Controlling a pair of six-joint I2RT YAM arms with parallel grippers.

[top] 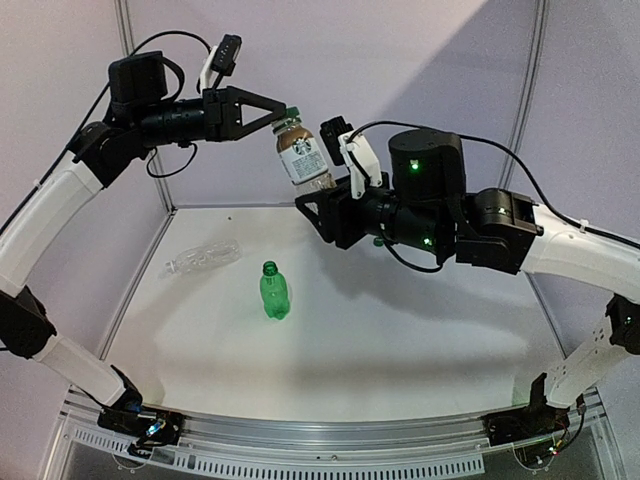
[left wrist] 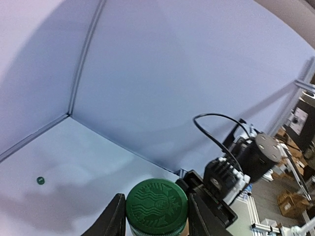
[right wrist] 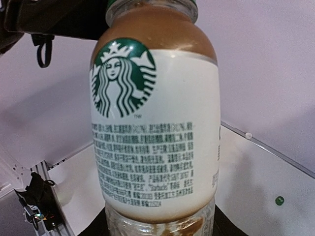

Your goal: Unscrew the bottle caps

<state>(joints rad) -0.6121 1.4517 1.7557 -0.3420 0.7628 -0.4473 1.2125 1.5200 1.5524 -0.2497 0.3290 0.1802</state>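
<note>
**capwatcher:** So where's the labelled bottle (top: 300, 152) sitting? Can't find it on the table (top: 400, 340).

**yam_fan:** It's up in the air, upper middle of the overhead frame, tilted with its top leaning left. The right gripper (top: 328, 186) is clamped round the bottom of it. The left gripper (top: 281, 113) comes in from the upper left, fingers pinched on either side of the green cap (left wrist: 157, 204).

**capwatcher:** What's it look like close up?

**yam_fan:** Clear body with brown drink showing at the shoulder and a bit at the base. There's a white wrap label with a green siren logo up top and a block of tiny print under it. The cap is dark green and round, with the same siren embossed on top.

**capwatcher:** And the others?

**yam_fan:** The green bottle (top: 274, 293) stands upright, centre-left of the overhead frame. The clear ribbed bottle (top: 202, 256) lies on its side to its upper left. One tiny loose cap (left wrist: 40, 180), green, lies on the table at the left wrist view's lower left.
</note>
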